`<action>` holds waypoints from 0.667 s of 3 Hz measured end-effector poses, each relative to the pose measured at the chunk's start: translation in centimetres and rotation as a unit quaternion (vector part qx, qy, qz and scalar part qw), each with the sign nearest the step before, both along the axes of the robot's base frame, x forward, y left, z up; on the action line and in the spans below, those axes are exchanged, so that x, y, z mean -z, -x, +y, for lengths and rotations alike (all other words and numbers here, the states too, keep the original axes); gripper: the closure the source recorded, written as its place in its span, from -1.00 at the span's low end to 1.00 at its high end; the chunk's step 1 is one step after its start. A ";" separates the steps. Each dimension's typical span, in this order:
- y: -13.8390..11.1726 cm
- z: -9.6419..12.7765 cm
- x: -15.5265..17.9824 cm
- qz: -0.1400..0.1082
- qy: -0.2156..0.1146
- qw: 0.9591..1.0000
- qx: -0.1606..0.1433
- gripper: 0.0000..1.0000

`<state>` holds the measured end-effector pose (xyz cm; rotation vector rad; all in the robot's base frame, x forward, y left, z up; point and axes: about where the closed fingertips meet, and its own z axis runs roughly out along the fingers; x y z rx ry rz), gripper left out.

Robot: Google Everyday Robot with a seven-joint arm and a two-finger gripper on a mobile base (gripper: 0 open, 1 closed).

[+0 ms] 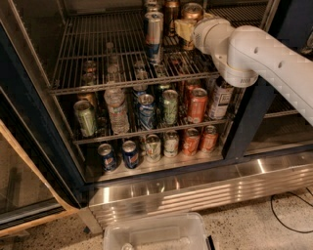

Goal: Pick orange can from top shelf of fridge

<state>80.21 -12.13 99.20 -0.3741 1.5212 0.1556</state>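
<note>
The orange can [192, 11] is seen upright at the back right of the top shelf [93, 53] of the fridge [205, 188], right of a silver-and-blue can [154, 36]. The gripper [185, 30] is held against the can's front, partly hiding it; whether it is spread or closed cannot be told.

White arm [264, 51], tan tool [184, 30] above shelf [98, 63]
</note>
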 end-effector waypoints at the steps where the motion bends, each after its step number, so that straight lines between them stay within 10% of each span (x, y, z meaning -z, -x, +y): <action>1: 2.4 0.7 -0.4 -0.006 -0.013 1.000 -0.009 1.00; 2: 2.4 0.7 -0.4 -0.006 -0.013 1.000 -0.009 1.00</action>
